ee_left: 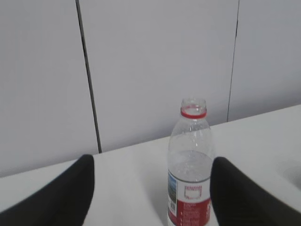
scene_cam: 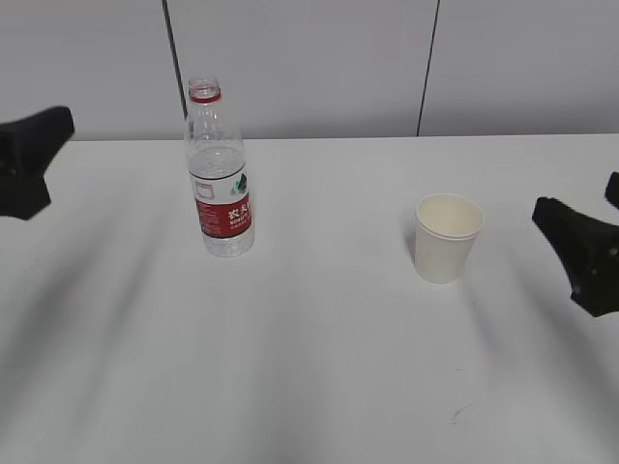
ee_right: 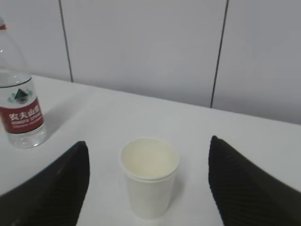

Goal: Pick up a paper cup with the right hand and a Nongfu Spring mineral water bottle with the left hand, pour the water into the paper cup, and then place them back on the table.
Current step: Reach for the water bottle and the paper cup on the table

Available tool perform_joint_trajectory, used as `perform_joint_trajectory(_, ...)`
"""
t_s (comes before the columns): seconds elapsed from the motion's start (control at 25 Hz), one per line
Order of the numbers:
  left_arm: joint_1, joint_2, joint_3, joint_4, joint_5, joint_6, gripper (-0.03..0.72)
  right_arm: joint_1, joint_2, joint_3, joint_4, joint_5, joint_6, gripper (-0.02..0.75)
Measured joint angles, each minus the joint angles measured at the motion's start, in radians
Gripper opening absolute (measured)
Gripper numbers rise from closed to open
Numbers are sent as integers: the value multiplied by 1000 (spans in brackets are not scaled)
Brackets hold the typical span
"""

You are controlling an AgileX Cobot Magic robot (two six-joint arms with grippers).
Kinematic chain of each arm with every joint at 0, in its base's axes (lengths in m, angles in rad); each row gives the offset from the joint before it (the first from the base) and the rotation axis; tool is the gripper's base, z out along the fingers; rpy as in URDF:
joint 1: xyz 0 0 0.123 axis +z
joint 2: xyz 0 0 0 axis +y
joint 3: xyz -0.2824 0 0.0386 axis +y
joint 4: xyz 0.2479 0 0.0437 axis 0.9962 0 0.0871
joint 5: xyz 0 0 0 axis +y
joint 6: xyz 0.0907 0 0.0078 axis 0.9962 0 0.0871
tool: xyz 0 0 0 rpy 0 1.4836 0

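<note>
Bare white table (scene_cam: 319,387) fills the foreground, smooth and matte, with soft grey shadows across it. Taking the Nongfu Spring mineral water bottle (scene_cam: 219,174) as the landmark: it stands upright on the table toward the back left, a tall clear plastic cylinder with a ribbed shoulder, a red neck ring, no cap on its open mouth, and a red-and-white label with white Chinese characters. Water (scene_cam: 215,159) sits in it to roughly shoulder height. Well to the bottle's right stands the paper cup (scene_cam: 447,237), short, tapered, cream-white, with a rolled rim, looking dry inside. Far left of the bottle, the left hand (scene_cam: 27,159) hovers with its black fingers spread, touching nothing; its wrist view frames the bottle between them. Right of the cup, the right hand (scene_cam: 585,253) likewise gapes wide, the cup between its textured fingers but apart from them.
</note>
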Motion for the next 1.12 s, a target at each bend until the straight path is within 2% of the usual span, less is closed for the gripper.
perform_joint_trajectory(0.12,0,70,47,13,-78,-29,465,0,104,0,-37,-48,59,582)
perform_joint_trajectory(0.2,0,103,61,22,-109,-36,465,0,179,0,-46,-131,71,582)
perform_joint_trajectory(0.36,0,141,65,117,-152,-43,464,0,331,-6,-56,-278,76,582)
perform_joint_trajectory(0.56,0,151,65,146,-155,-43,464,0,463,-6,-55,-289,76,582)
perform_joint_trajectory(1.12,0,151,65,146,-156,-43,464,0,622,-46,-8,-303,72,587)
